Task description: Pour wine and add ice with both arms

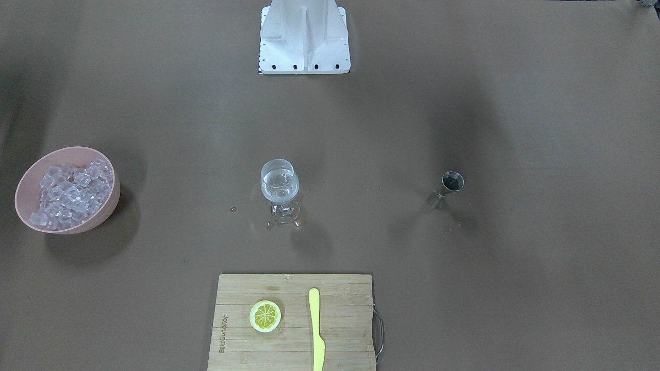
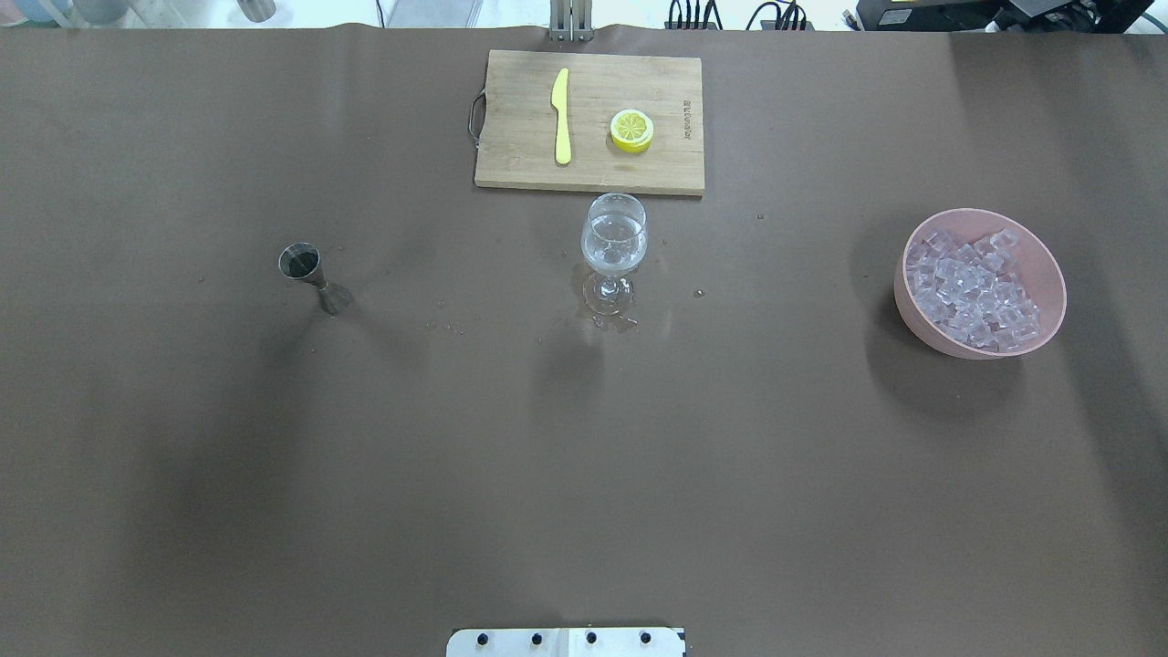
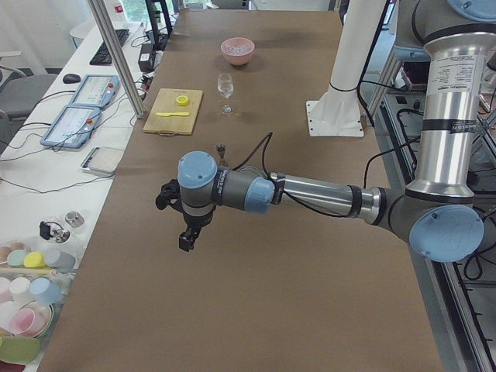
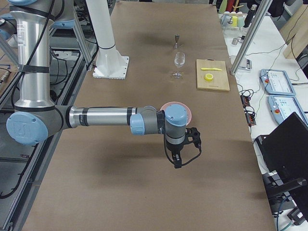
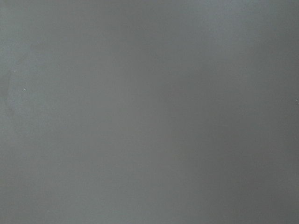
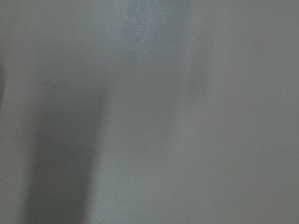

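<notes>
1. Two silver-grey robot arms with light-blue joint caps show only in the side views. The left arm [image 3: 310, 190] reaches across the middle of the exterior left view, and the right arm [image 4: 101, 117] across the middle of the exterior right view.
2. Left gripper [image 3: 187, 239]: black, hanging below the wrist over bare brown table covering [image 2: 584, 456]. Whether its jaws are apart or together cannot be told.
3. Right gripper [image 4: 177, 161]: black, pointing down, just in front of the pink bowl in that view. Its jaw position cannot be told either.
4. Both wrist views show only blurred grey surface.
5. Clear stemmed wine glass [image 2: 614, 246]: upright at centre frame in the overhead view, just below the rectangular wooden cutting board [image 2: 520, 137]. Clear colourless wine [image 2: 614, 254] lies in its bowl. Small droplets lie on the covering around its foot.
6. Round pink bowl [image 2: 912, 315]: at the right of the overhead view, well apart from the glass, heaped with small clear ice cubes [image 2: 976, 292].
7. Small steel double-cone jigger [image 2: 310, 274]: upright at the left of the overhead view.
8. On the board lie a yellow plastic knife [image 2: 561, 114] and a round yellow lemon slice [image 2: 631, 130], apart from each other.
</notes>
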